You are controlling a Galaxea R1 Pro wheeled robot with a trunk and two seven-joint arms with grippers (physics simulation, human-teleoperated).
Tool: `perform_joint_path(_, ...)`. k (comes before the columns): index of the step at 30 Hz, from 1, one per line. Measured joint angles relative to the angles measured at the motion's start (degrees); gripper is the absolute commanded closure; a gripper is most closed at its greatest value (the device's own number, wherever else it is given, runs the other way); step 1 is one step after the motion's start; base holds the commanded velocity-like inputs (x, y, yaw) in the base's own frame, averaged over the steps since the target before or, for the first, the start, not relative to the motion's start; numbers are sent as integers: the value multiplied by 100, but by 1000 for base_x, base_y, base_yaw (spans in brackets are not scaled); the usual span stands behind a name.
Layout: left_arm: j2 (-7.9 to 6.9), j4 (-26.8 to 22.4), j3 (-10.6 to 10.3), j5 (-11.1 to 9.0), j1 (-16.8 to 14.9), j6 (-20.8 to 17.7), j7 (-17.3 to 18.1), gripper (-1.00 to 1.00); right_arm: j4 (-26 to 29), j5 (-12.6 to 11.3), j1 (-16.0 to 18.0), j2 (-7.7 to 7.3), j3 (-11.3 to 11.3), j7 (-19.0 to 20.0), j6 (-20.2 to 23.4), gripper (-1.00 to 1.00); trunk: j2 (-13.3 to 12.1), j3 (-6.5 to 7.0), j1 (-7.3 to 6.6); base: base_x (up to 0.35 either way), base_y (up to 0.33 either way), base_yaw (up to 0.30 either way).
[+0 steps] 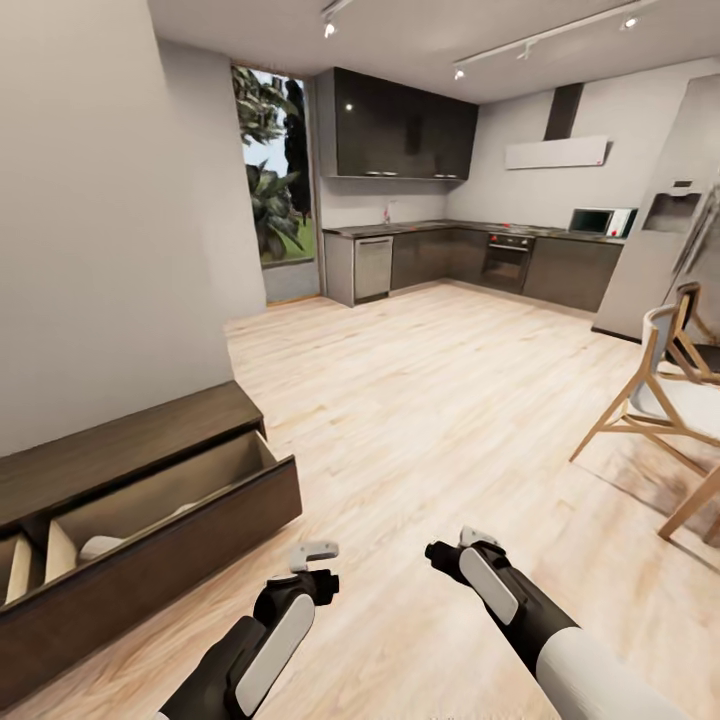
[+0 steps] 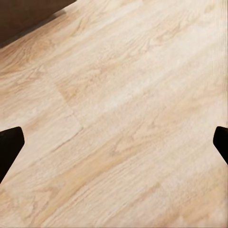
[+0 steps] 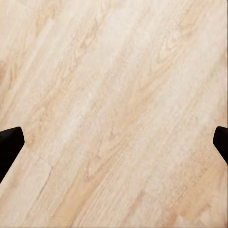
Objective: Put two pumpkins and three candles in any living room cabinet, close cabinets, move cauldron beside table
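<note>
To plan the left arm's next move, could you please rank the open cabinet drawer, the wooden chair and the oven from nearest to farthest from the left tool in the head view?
1. Open cabinet drawer: just left of the left tool, low by the wall.
2. Wooden chair: across the floor, at the right.
3. Oven: in the far kitchen, straight ahead.

Both forearms are glossy black with a long white inlaid panel along the top. The left arm (image 1: 262,645) ends in a black wrist carrying a small pale grey block. The right arm (image 1: 520,600) widens at five o'clock into a smooth white upper segment. Black fingertips (image 2: 9,147) edge each wrist view.
</note>
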State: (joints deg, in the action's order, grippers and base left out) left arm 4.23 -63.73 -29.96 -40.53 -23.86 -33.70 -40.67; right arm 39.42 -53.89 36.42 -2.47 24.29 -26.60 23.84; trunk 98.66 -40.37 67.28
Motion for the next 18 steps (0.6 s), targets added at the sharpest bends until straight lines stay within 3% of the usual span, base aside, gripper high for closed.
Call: perform_joint_path(18, 9, 9, -4, 8, 0, 0, 6, -100, -122, 17, 0, 7, -4, 5, -11, -100, 0, 0, 0, 0, 0, -280)
